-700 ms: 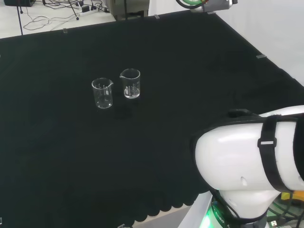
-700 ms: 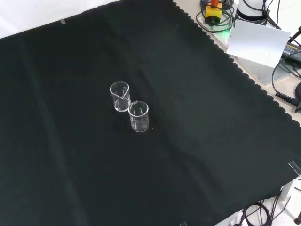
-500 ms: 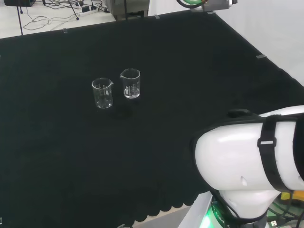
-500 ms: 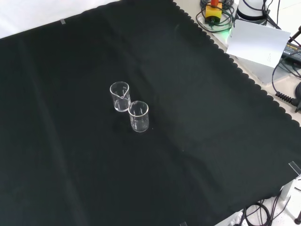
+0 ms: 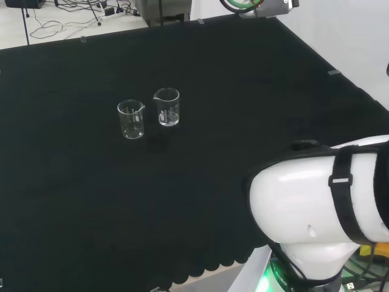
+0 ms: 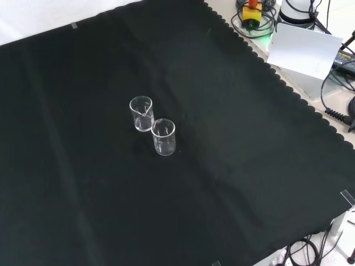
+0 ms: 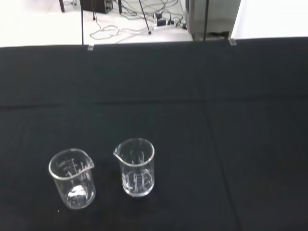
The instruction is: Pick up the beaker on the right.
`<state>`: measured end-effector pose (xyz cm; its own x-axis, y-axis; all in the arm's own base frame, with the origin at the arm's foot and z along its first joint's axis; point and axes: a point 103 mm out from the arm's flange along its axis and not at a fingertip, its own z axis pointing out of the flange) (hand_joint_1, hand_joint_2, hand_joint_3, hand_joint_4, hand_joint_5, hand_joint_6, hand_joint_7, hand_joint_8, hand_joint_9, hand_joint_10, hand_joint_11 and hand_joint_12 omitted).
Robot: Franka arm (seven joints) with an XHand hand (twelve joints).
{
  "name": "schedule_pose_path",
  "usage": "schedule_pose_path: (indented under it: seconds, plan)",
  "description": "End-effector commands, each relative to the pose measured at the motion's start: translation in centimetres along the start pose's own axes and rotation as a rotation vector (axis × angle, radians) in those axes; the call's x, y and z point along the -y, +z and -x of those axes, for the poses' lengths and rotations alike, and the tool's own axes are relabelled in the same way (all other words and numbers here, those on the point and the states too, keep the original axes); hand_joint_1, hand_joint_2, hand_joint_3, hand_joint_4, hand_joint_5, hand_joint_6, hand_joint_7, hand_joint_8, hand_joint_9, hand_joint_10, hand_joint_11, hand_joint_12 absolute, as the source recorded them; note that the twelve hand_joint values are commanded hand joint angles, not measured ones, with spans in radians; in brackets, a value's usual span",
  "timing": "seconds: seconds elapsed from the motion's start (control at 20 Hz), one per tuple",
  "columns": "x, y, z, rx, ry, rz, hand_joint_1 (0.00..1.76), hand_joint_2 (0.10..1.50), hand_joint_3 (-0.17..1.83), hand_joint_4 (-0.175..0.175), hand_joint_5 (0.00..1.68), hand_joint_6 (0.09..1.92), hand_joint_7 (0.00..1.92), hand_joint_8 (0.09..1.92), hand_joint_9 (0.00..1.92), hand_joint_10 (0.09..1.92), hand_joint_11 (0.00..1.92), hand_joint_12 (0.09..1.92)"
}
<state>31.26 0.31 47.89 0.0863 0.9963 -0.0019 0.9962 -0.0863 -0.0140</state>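
Two clear empty glass beakers stand upright side by side near the middle of the black cloth. In the head view the right beaker (image 5: 167, 107) stands a little farther back than the left beaker (image 5: 131, 119), with a narrow gap between them. In the front view the same pair shows as one beaker higher up (image 6: 141, 113) and one lower (image 6: 163, 137), nearly touching. The wrist view looks at them from some way off: one beaker (image 7: 136, 167) with printed marks and a second, spouted one (image 7: 72, 178) beside it.
The arm's own big white link (image 5: 316, 207) takes up the head view's lower right. A grey part with a green ring (image 5: 258, 5) hangs at that view's top edge. Cables and a white box (image 6: 305, 50) lie beyond the cloth's scalloped edge (image 6: 277, 83) in the front view.
Both beakers stand where they were. The grey part with the green ring at the head view's top edge has shifted slightly to the left.
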Motion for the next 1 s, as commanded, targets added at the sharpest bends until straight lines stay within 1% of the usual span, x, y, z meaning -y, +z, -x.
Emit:
schedule_pose_path:
  seconds: [0.05,0.15,0.3,0.6,0.8,0.95,1.0]
  plan:
    - [-0.8,1.0,1.0,-0.075,0.043,0.033,0.53,1.05,0.39,-0.033,0.38,0.09,0.1,0.47,0.21,0.66,0.0,1.31]
    - [-1.3,1.5,1.3,-0.078,0.053,0.022,0.67,0.97,0.46,-0.049,0.46,0.09,0.15,0.57,0.3,0.68,0.02,1.38]
    - [-2.4,2.6,1.8,-0.077,0.063,-0.014,0.74,0.89,0.55,-0.057,0.49,0.09,0.16,0.63,0.32,0.67,0.05,1.41]
    - [-5.8,5.6,2.6,-0.096,0.064,-0.059,0.75,0.86,0.58,-0.056,0.46,0.09,0.14,0.63,0.3,0.67,0.05,1.41]
    - [-9.0,7.8,3.5,-0.112,0.054,-0.089,0.74,0.84,0.61,-0.055,0.45,0.09,0.12,0.63,0.28,0.67,0.03,1.42]
    - [-11.7,9.3,4.6,-0.127,0.055,-0.129,0.73,0.83,0.62,-0.052,0.44,0.09,0.11,0.63,0.27,0.68,0.02,1.42]
    - [-12.5,10.0,5.0,-0.125,0.054,-0.132,0.71,0.82,0.62,-0.05,0.43,0.09,0.1,0.63,0.27,0.68,0.01,1.42]
